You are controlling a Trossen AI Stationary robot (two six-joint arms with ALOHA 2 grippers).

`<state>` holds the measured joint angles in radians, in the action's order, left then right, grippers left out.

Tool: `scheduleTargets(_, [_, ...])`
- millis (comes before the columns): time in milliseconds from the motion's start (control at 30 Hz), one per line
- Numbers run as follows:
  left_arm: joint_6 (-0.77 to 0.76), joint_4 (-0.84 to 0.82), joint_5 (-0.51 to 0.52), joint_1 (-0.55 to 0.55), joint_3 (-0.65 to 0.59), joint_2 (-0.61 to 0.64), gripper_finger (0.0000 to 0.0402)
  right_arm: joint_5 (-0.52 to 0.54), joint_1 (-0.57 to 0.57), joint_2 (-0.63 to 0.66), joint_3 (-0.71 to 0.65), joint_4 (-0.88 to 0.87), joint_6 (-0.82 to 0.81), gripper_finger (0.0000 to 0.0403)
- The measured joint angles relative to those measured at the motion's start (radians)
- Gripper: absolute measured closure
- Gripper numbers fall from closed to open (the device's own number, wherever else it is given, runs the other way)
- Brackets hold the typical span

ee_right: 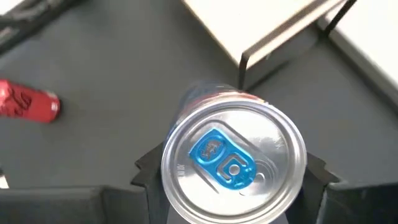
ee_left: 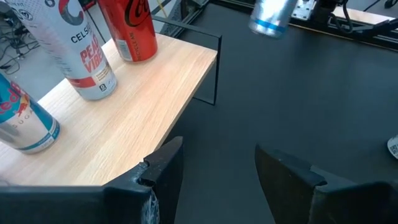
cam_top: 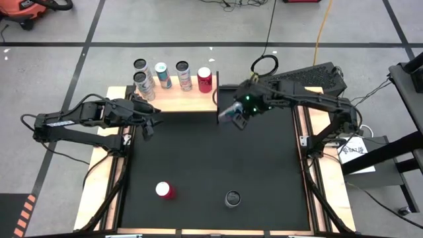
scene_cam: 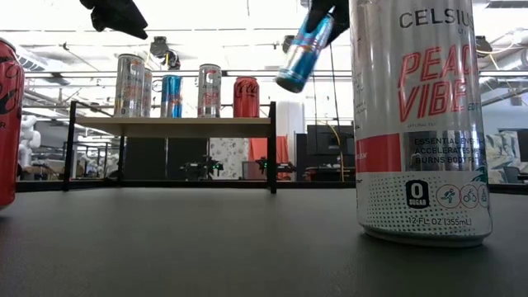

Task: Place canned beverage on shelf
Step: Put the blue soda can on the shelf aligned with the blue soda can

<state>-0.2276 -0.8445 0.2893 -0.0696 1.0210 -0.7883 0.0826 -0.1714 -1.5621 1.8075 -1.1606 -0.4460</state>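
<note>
The shelf (cam_top: 178, 100), a pale wood board on thin black legs, stands at the table's far side and carries several upright cans: silver ones (cam_top: 141, 79), a blue-and-silver one (cam_top: 162, 74) and a red one (cam_top: 205, 79). It also shows in the low view (scene_cam: 173, 125). My right gripper (cam_top: 236, 112) is shut on a blue-and-silver can (scene_cam: 304, 43), in the air just right of the shelf's right end. My left gripper (ee_left: 217, 174) is open and empty, above the shelf's near edge (ee_left: 137, 118) at its left part. My right gripper pinches the can's side wall near its top end (ee_right: 186, 186) between its two fingers (ee_right: 317, 171), one on each side of the can. The fingers come from above, slanting in from the table's right. The can hangs tilted below them, lifted clear of table and shelf.
A red can (cam_top: 164, 190) and a silver can with a dark top (cam_top: 232, 198) stand on the black table near its front edge. In the low view they stand close to the camera, the red one (scene_cam: 7, 124) at the left and the silver one (scene_cam: 421, 124) at the right. The middle of the mat is bare.
</note>
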Motion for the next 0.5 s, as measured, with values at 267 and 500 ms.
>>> scheduleTargets(267, [-0.002,0.000,0.001,-0.001,0.000,0.002,0.0201,-0.003,-0.080,-0.057,0.078,0.138,0.111,0.0201])
scheduleTargets(500, [-0.024,0.001,0.003,-0.001,0.000,0.004,0.0201,-0.004,-0.106,-0.186,0.188,0.186,0.200,0.0201])
